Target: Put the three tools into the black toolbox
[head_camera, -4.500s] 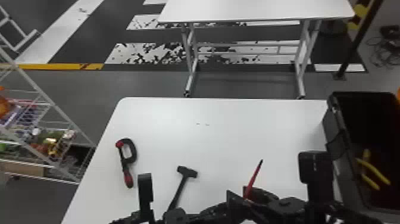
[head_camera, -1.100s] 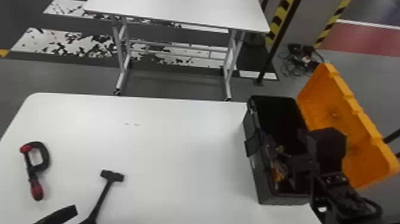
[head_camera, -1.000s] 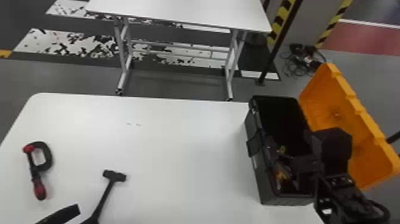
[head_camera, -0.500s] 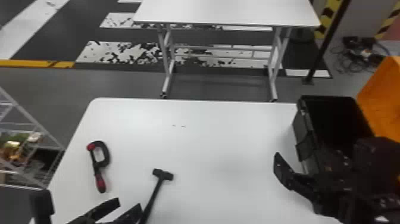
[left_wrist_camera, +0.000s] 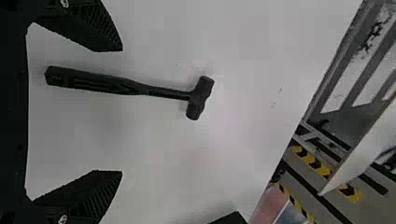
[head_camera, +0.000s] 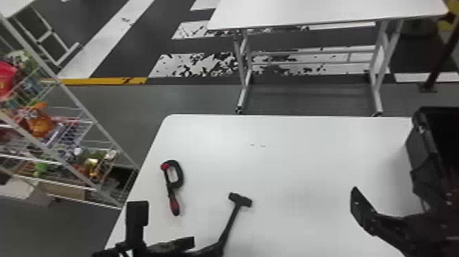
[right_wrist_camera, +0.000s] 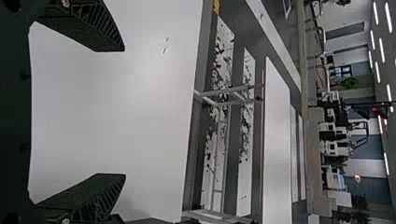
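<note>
My left gripper point(head_camera: 165, 224): jaws wide apart, empty | my right gripper point(head_camera: 372, 222): likewise | head view: hammer point(head_camera: 240, 200) lower centre, clamp point(head_camera: 175, 206) lower left, both on bench point(head_camera: 307, 153); black toolbox point(head_camera: 423, 167) right edge

Looks smooth and faintly glossy on the table point(head_camera: 307, 153). Seems dull metal on the head of the hammer point(left_wrist_camera: 140, 87), matt and lightly textured along the grip. Looks like smooth plastic on the handle of the C-clamp point(head_camera: 181, 177) near the table's left edge. Looks like matt plastic on the black toolbox point(head_camera: 421, 167) toward the right edge. Appears matt, closely ribbed on the fingers point(left_wrist_camera: 100, 200) of the left gripper point(head_camera: 165, 225).
</note>
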Action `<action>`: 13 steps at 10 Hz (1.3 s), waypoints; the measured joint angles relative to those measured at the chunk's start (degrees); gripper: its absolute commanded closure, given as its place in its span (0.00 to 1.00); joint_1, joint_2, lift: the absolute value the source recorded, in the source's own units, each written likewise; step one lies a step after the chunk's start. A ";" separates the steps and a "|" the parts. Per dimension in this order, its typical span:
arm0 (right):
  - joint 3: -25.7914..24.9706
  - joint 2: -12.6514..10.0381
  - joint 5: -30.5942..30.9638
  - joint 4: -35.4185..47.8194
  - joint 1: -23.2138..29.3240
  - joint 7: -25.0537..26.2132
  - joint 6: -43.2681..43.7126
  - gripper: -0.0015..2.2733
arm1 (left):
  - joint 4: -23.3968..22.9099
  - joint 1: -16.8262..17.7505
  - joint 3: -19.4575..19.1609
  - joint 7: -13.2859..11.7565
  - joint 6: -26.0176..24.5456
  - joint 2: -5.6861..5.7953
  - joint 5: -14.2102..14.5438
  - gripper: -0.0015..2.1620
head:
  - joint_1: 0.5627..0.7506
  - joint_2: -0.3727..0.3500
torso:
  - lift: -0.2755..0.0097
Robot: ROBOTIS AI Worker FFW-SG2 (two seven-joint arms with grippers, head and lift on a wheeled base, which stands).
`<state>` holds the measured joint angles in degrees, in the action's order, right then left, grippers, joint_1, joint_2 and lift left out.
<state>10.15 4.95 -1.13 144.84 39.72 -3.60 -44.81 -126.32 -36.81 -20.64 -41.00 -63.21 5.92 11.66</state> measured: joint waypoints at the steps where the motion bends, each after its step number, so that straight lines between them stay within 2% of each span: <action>1: 0.01 0.10 0.13 -0.37 -0.03 0.00 0.48 0.02 | -4.84 1.29 2.43 1.53 -11.80 0.17 -4.02 0.03 | 0.70 0.85 | 0.79; 2: -0.04 0.30 0.15 -0.67 -0.15 -0.07 0.99 0.02 | -8.36 2.25 4.46 3.07 -19.67 0.52 -7.11 0.03 | 0.70 0.85 | 0.79; 3: -0.17 0.47 0.11 -0.90 -0.23 -0.14 1.36 0.02 | -10.24 3.28 5.91 4.14 -24.60 0.85 -9.56 0.03 | 0.70 0.85 | 0.79; 4: -0.45 0.59 0.03 -1.02 -0.26 -0.18 1.69 0.02 | -10.93 4.32 6.76 4.56 -26.11 1.11 -11.69 0.03 | 0.70 0.86 | 0.79; 6: -1.03 0.90 -0.51 -1.05 -0.33 -0.35 2.45 0.02 | -11.11 6.28 7.22 4.97 -26.55 2.09 -13.79 0.03 | 0.70 0.88 | 0.79; 7: -1.08 1.15 -0.69 -1.08 -0.41 -0.44 2.64 0.02 | -11.06 7.50 8.44 4.82 -26.57 2.64 -16.32 0.03 | 0.70 0.88 | 0.79; 8: -1.08 1.53 -0.97 -1.18 -0.50 -0.44 2.82 0.02 | -10.79 8.86 10.91 3.67 -26.58 3.83 -20.03 0.03 | 0.70 0.89 | 0.79; 10: -1.13 1.81 -1.22 -1.21 -0.32 -0.50 3.48 0.02 | -9.45 13.07 16.96 0.22 -26.58 5.27 -27.35 0.03 | 0.70 0.85 | 0.79; 12: -1.39 1.82 -1.26 -0.97 0.77 -0.61 5.77 0.02 | -6.46 17.76 22.68 -5.37 -26.58 5.89 -33.07 0.03 | 0.70 0.78 | 0.79; 13: -1.75 1.82 -1.52 -0.85 1.23 -0.66 6.63 0.02 | -5.16 18.91 24.32 -7.18 -26.58 5.97 -34.35 0.03 | 0.70 0.74 | 0.79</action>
<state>8.40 6.77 -2.65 143.99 40.96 -4.26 -38.17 -131.48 -17.90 3.68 -48.18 -89.79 11.89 -22.69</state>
